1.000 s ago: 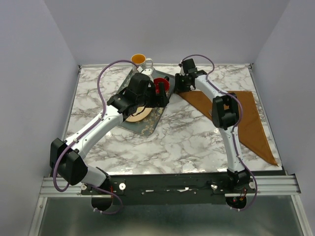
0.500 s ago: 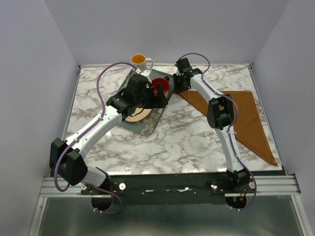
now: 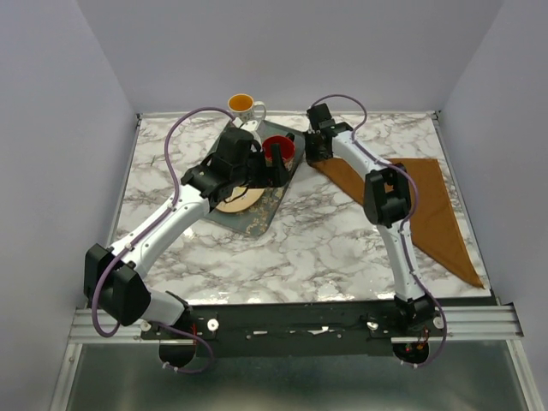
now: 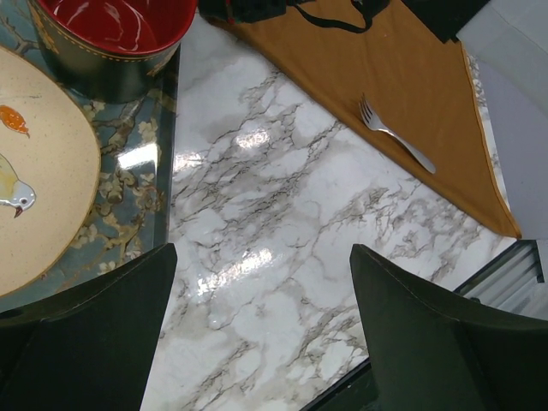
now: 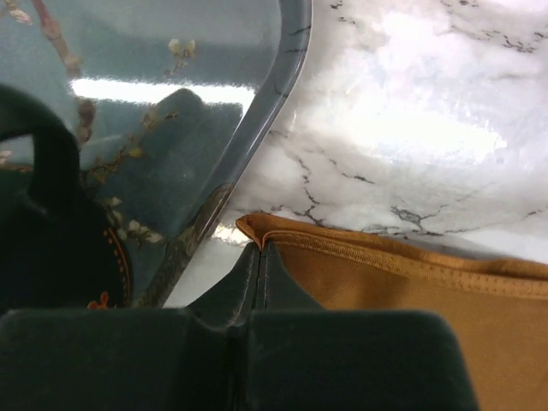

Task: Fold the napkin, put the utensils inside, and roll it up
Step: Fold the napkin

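White-and-grey marbled worktop [image 3: 325, 240], seen from above. The rust-brown cloth napkin [image 3: 432, 210] lies flat as a folded triangle on the worktop's right half, and a slim silvery metal fork [image 4: 396, 135] rests on it. The right gripper [image 5: 259, 248] is at the napkin's far-left corner, beside the dark green patterned tray [image 3: 257, 218], its jaws pressed together on the hemmed corner. The left gripper [image 4: 261, 257] hangs above the tray's edge with jaws spread wide, holding nothing. The tray carries a cream plate [image 4: 43, 171] and a red-lined mug [image 4: 120, 26].
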